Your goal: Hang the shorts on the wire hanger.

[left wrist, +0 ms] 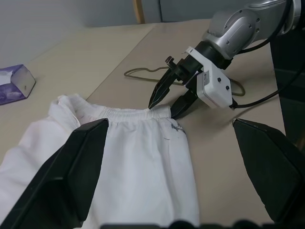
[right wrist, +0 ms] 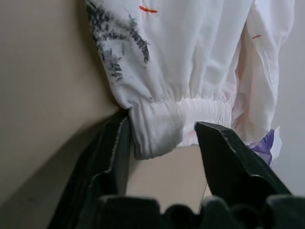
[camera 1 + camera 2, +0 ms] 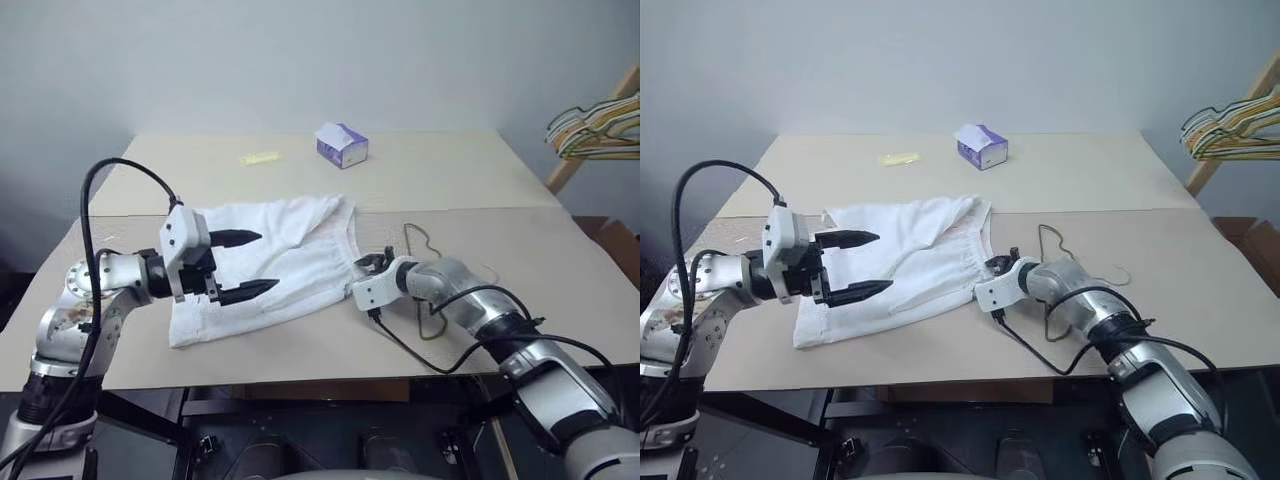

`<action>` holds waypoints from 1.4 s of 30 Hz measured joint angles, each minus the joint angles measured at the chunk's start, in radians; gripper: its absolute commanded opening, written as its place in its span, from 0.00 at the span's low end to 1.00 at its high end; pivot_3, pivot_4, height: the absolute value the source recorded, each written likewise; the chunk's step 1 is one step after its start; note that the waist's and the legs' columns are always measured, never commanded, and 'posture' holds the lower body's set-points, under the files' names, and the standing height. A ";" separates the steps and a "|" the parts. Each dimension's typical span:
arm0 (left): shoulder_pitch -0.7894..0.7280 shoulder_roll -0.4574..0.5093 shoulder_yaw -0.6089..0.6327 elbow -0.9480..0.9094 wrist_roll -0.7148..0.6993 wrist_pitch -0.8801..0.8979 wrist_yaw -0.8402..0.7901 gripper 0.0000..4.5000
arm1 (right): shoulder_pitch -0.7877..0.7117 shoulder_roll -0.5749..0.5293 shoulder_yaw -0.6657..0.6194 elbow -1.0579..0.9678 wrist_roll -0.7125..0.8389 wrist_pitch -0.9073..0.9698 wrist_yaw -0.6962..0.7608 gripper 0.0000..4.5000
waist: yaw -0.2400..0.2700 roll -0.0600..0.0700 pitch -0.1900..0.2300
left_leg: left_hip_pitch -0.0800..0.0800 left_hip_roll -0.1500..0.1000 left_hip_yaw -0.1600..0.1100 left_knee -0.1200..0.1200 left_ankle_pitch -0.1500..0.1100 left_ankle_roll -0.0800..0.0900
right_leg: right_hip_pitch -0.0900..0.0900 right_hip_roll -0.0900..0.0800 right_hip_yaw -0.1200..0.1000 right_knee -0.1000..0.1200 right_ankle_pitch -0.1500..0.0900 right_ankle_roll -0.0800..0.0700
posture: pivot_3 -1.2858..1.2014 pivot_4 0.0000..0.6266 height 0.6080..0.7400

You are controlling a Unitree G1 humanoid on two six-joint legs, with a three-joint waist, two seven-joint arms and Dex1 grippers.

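Note:
White shorts (image 3: 270,255) lie flat on the beige table (image 3: 450,170), their gathered waistband (image 2: 190,112) toward my right arm. Around the waistband's near corner sits my right gripper (image 3: 362,263), one finger (image 2: 112,148) against the cloth and the other (image 2: 228,157) a little off it, so the jaws are open. Dark smudges mark the cloth by that corner. Just behind the right gripper, the thin wire hanger (image 1: 143,71) rests flat on the table. My left gripper (image 3: 268,261) hovers open over the middle of the shorts, holding nothing.
A purple and white tissue box (image 3: 342,145) and a small yellow item (image 3: 260,157) sit at the far side of the table. A bunch of coloured hangers (image 3: 595,130) hangs on a wooden rack at the right. A black cable trails from my right wrist.

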 measured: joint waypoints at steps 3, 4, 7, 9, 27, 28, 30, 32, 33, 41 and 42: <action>0.019 0.018 0.001 -0.002 0.002 -0.002 -0.007 1.00 | 0.000 0.003 0.003 0.017 -0.008 -0.015 -0.005 0.10 | 0.001 0.000 0.000 | 0.000 0.000 0.000 -0.001 0.000 0.000 | -0.001 0.000 0.000 0.000 0.000 0.000 | 0.53 0.00 1.00; 0.028 0.025 0.003 -0.006 0.003 -0.006 -0.012 1.00 | 0.000 0.005 0.003 0.017 -0.009 -0.018 -0.006 0.02 | 0.001 0.000 0.000 | 0.000 0.000 0.000 -0.001 0.000 0.000 | -0.001 0.000 0.000 0.000 0.000 0.000 | 0.53 0.00 1.00; 0.069 0.050 0.000 -0.009 0.029 -0.046 -0.033 1.00 | 0.000 0.005 0.003 0.016 -0.011 -0.021 -0.006 0.01 | 0.001 0.000 0.000 | 0.000 0.000 0.001 -0.003 0.001 -0.001 | -0.002 0.000 0.001 0.000 0.000 -0.001 | 0.52 0.00 1.00; 0.112 0.095 -0.012 -0.001 0.095 -0.107 -0.049 1.00 | 0.006 0.001 0.001 0.008 -0.010 -0.021 -0.006 0.01 | 0.000 0.000 0.000 | 0.000 0.000 0.001 -0.004 0.001 -0.001 | -0.003 0.001 0.001 0.000 0.000 -0.001 | 0.52 0.00 1.00; 0.166 0.275 -0.199 0.229 0.746 -0.543 0.047 0.96 | 0.083 -0.035 -0.046 -0.089 0.041 -0.008 0.029 0.00 | 0.020 0.005 -0.003 | 0.001 0.005 0.014 -0.005 0.001 -0.002 | -0.009 0.003 0.004 0.010 -0.002 -0.005 | 0.52 0.00 1.00; 0.156 0.263 -0.206 0.237 0.768 -0.540 0.068 0.91 | 0.083 -0.036 -0.047 -0.093 0.042 -0.008 0.030 0.00 | 0.023 0.007 -0.004 | 0.002 0.005 0.015 -0.005 0.001 -0.002 | -0.009 0.003 0.004 0.010 -0.003 -0.005 | 0.51 0.00 1.00; 0.127 0.240 -0.235 0.274 0.821 -0.544 0.120 0.80 | 0.084 -0.038 -0.049 -0.099 0.045 -0.005 0.040 0.00 | 0.027 0.011 -0.006 | 0.007 0.007 0.017 -0.005 0.001 -0.002 | -0.003 0.004 0.004 0.010 -0.003 -0.005 | 0.51 0.00 1.00; 0.105 0.233 -0.256 0.314 0.854 -0.557 0.151 0.66 | 0.086 -0.040 -0.053 -0.113 0.052 -0.001 0.050 0.00 | 0.028 0.011 -0.006 | 0.014 0.009 0.017 -0.007 0.001 -0.002 | 0.003 0.007 0.004 0.010 -0.006 -0.004 | 0.51 0.00 1.00; 0.091 0.232 -0.268 0.337 0.869 -0.571 0.161 0.58 | 0.088 -0.042 -0.057 -0.125 0.057 0.002 0.052 0.00 | 0.028 0.011 -0.006 | 0.015 0.010 0.017 -0.007 0.001 -0.002 | 0.003 0.007 0.004 0.010 -0.009 -0.002 | 0.51 0.00 1.00; 0.048 0.223 -0.293 0.439 0.881 -0.602 0.174 0.00 | 0.116 -0.062 -0.080 -0.170 0.062 0.021 0.070 0.00 | 0.024 0.011 -0.007 | 0.014 0.015 0.017 -0.007 -0.001 -0.006 | 0.001 0.013 0.005 0.011 -0.007 -0.011 | 0.50 0.00 1.00; 0.038 0.218 -0.296 0.449 0.881 -0.606 0.172 0.00 | 0.121 -0.066 -0.080 -0.178 0.063 0.021 0.071 0.00 | 0.024 0.011 -0.006 | 0.013 0.015 0.017 -0.007 -0.002 -0.006 | 0.000 0.013 0.005 0.011 -0.007 -0.011 | 0.50 0.00 1.00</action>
